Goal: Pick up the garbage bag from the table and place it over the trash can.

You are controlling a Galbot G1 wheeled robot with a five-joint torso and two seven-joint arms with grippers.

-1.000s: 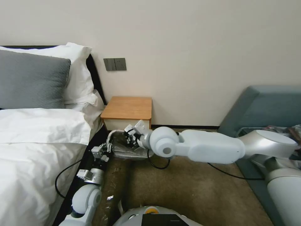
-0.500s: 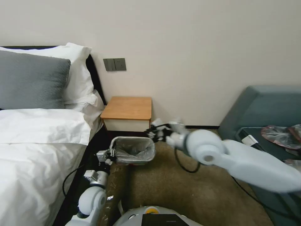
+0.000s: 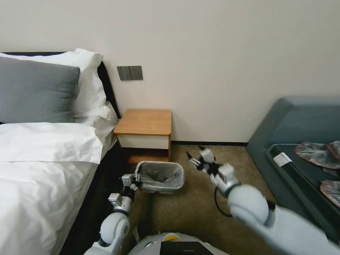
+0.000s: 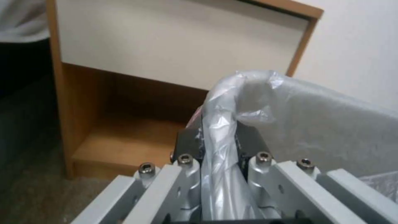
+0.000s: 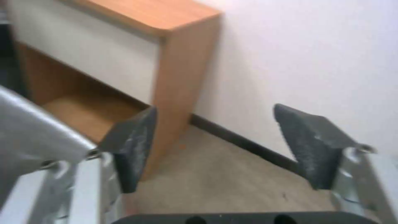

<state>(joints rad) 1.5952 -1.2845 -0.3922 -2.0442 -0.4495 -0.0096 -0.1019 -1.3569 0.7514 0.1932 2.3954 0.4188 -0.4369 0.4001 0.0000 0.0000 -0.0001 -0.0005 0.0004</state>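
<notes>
The trash can [image 3: 165, 188] is held above the carpet in front of the table [image 3: 145, 122], a small wooden nightstand. The grey garbage bag [image 3: 159, 173] lines it and is folded over its rim. My left gripper [image 3: 137, 179] is at the can's left edge, shut on the bag-covered rim. The left wrist view shows that gripper [image 4: 219, 141] pinching the crinkled garbage bag [image 4: 257, 93] between its pads. To the right of the can and clear of it, my right gripper [image 3: 196, 158] hangs open above the carpet. In its own wrist view the right gripper [image 5: 219, 146] has nothing between its dark pads [image 5: 132, 146].
The bed [image 3: 42, 156] with white linen runs along the left, close to my left arm. A grey sofa [image 3: 301, 120] and a dark tray [image 3: 304, 166] holding more crumpled bags stand at the right. Open carpet [image 3: 191, 209] lies between them. The table's lower shelf [image 4: 124, 133] is just behind the can.
My right arm let go, swung out of the can and pulled back to the right, its gripper now open. The left gripper and the lined can shifted down and slightly right.
</notes>
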